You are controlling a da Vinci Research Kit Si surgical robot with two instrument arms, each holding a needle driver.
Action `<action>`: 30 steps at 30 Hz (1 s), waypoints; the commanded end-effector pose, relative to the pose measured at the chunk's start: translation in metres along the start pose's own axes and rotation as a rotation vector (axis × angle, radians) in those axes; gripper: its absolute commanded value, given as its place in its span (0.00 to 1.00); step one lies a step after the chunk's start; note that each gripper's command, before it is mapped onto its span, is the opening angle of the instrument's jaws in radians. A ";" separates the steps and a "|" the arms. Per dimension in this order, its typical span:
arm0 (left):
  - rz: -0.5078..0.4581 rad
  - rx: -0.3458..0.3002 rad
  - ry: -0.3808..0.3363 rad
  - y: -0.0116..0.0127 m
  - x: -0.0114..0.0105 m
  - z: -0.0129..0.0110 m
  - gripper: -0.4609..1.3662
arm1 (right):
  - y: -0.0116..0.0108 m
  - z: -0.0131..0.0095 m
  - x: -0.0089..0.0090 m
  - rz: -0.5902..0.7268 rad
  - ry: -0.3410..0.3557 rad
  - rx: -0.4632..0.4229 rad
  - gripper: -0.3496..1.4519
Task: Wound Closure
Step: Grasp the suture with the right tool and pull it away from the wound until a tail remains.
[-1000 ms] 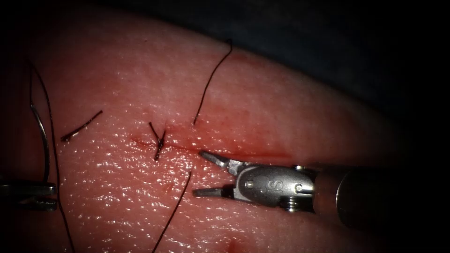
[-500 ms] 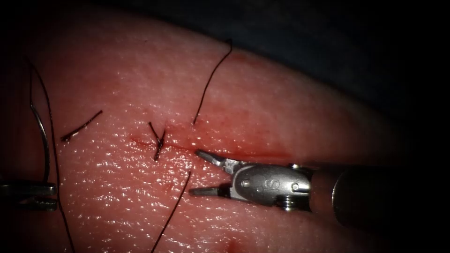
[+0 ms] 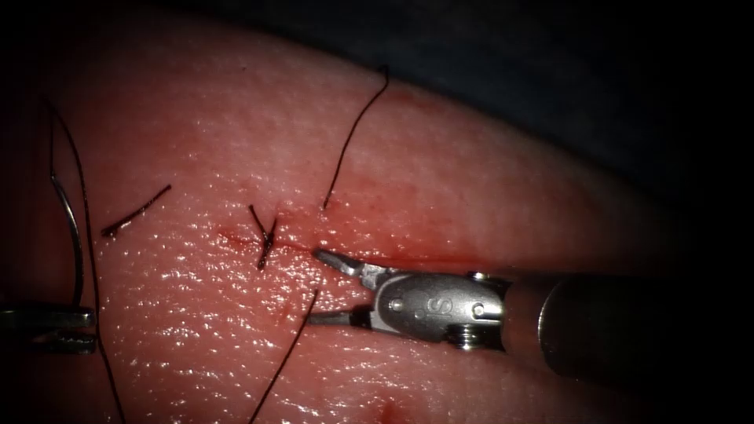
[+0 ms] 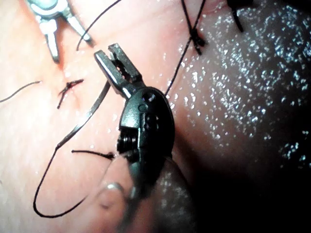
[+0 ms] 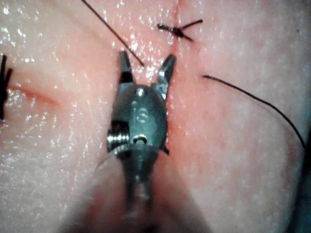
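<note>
Over at the far left edge of the endoscope frame, the left tool sits low with its jaws clamped, and the curved needle rises from them, clear of the tissue. Looks like it's gripped near one end of the curve, though that corner is pretty dark. Right tool comes in from the right with jaws spread wide, holding nothing, one tip on the cut and the other beside the thread. A knotted stitch sits just left of it, cut end further left.
</note>
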State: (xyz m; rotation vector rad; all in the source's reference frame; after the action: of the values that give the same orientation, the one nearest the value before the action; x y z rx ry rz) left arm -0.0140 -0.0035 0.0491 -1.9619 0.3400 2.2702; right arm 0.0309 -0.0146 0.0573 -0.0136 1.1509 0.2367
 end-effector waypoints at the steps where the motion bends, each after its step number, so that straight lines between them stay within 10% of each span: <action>1: 0.000 -0.003 0.000 0.0000 0.0000 0.0000 0.06 | -0.0001 0.0001 0.0000 -0.001 -0.001 -0.001 0.67; 7: 0.000 -0.003 0.000 0.0000 0.0001 0.0000 0.06 | -0.0003 0.0003 -0.0001 -0.005 0.003 0.002 0.51; 11: 0.000 -0.003 0.000 0.0000 0.0001 0.0001 0.06 | -0.0005 0.0003 -0.0003 -0.008 0.008 0.026 0.00; 30: -0.002 -0.003 0.000 0.0000 0.0002 0.0000 0.06 | -0.0011 -0.0005 -0.0005 0.051 -0.005 0.063 0.00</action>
State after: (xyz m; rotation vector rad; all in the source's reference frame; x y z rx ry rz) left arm -0.0140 -0.0035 0.0490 -1.9620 0.3385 2.2689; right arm 0.0305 -0.0159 0.0574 0.0736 1.1538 0.2446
